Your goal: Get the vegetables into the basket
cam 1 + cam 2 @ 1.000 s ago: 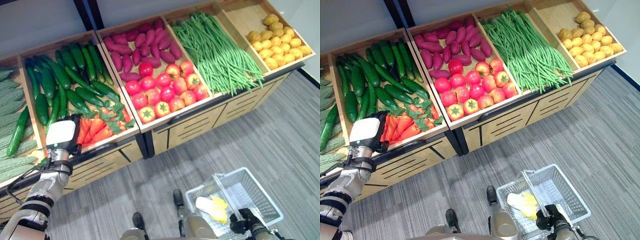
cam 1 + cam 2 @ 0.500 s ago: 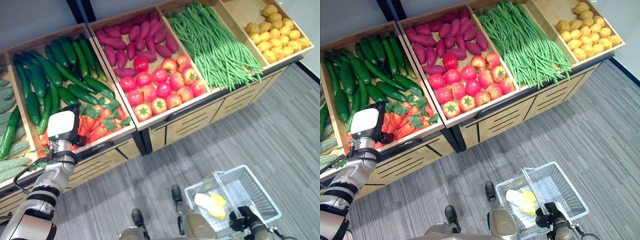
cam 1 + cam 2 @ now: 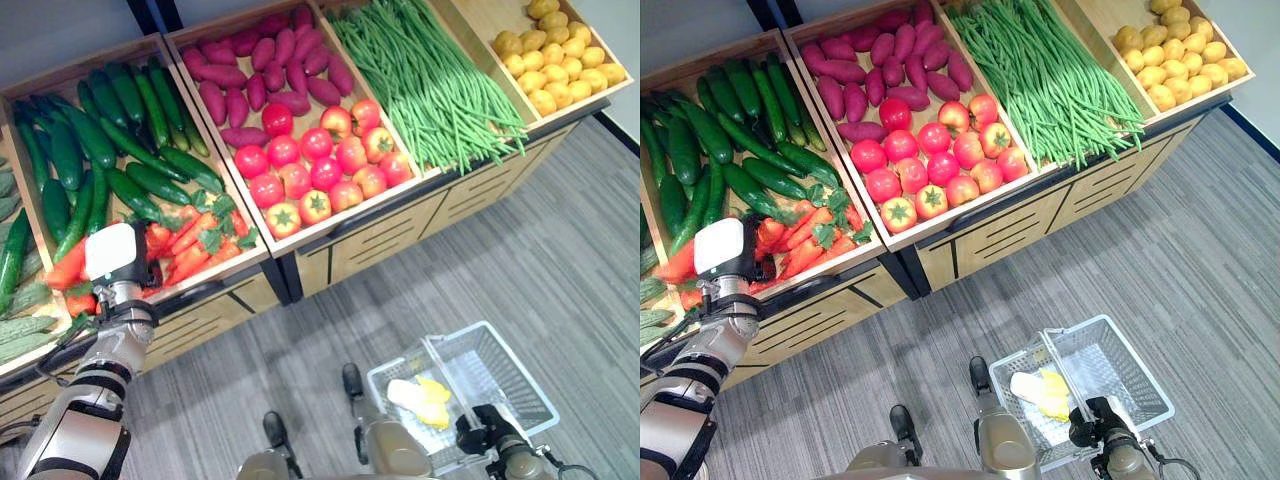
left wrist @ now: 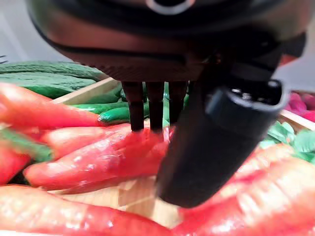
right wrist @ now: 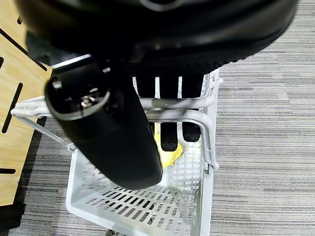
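Orange carrots [image 3: 195,243] with green tops lie at the front of the cucumber crate. My left hand [image 3: 112,254], white-covered on its back, hangs over their left part. Its fingers [image 4: 155,105] point nearly level at one carrot [image 4: 98,157], with the thumb [image 4: 216,137] held apart, so the hand is open. The white plastic basket [image 3: 522,365] hangs low over the floor at the lower right. My right hand [image 3: 482,436] is shut on its handle [image 5: 172,103]. A white and yellow vegetable [image 3: 420,400] lies inside the basket.
The wooden stand [image 3: 360,245] holds cucumbers [image 3: 120,150], purple sweet potatoes [image 3: 260,70], tomatoes [image 3: 320,170], green beans [image 3: 430,80] and yellow potatoes [image 3: 565,60]. Bitter gourds [image 3: 20,330] lie at the far left. Grey carpet [image 3: 520,250] lies in front of the stand.
The camera has shifted, so the stand sits further left. My left hand stays over the carrots, and a carrot now shows to its left. The right hand still grips the basket.
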